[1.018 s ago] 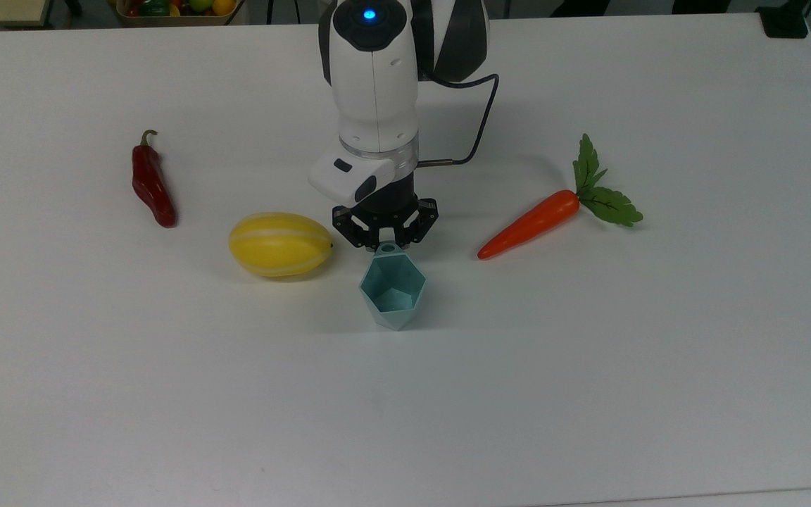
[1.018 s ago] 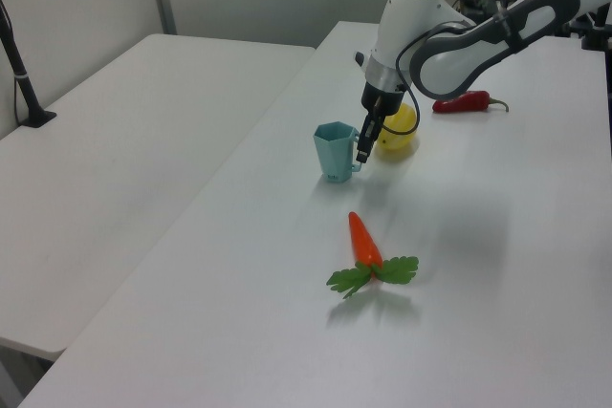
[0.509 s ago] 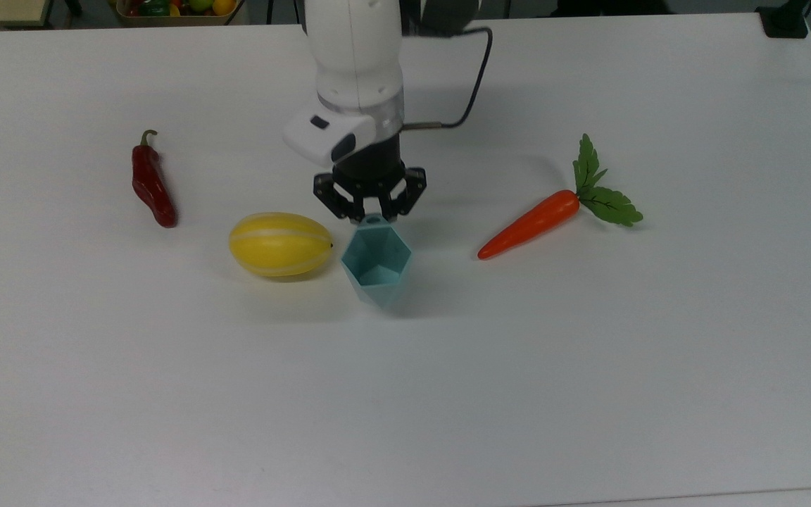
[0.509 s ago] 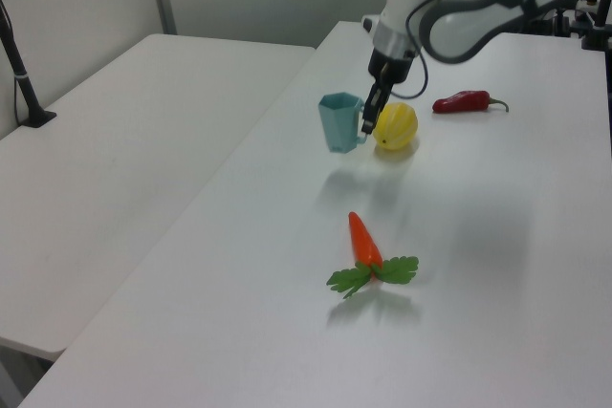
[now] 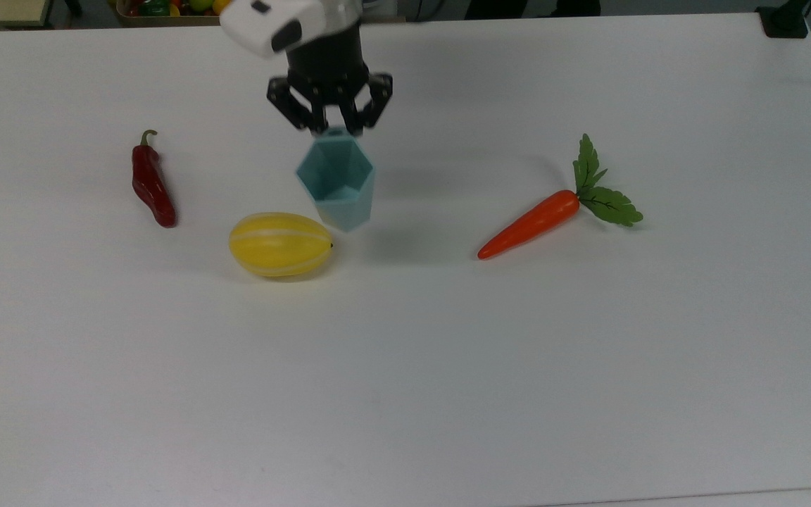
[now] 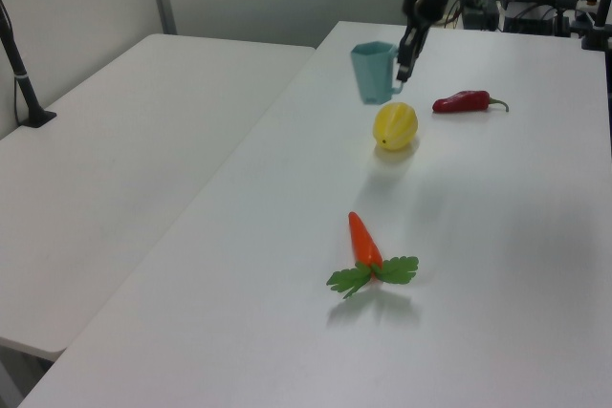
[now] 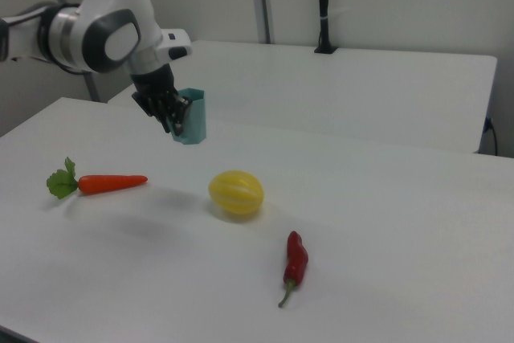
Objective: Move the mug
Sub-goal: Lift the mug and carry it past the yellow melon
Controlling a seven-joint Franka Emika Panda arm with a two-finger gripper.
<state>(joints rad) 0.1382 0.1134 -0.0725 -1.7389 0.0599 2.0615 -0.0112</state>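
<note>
**Mug carried by its tab**

While pinched on the small tab at the rim, the gripper point(image 5: 330, 127) hangs the mug point(image 5: 336, 182) clear above the table point(image 5: 588, 352), near the yellow melon point(image 5: 280, 243); pepper point(image 5: 153, 183) and carrot point(image 5: 531, 224) well apart; judged light, stiff, smooth plastic; narrow hold, may swing or slip.

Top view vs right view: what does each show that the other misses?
Top view alone: down into the mug, showing its hexagonal rim and inner floor, plus a bin of produce at the upper edge. Right view alone: the white arm above the tool, a second table behind, and the mug hanging clear of the tabletop. Both: the tool shut on the mug's tab, the yellow melon, red chili and carrot.
</note>
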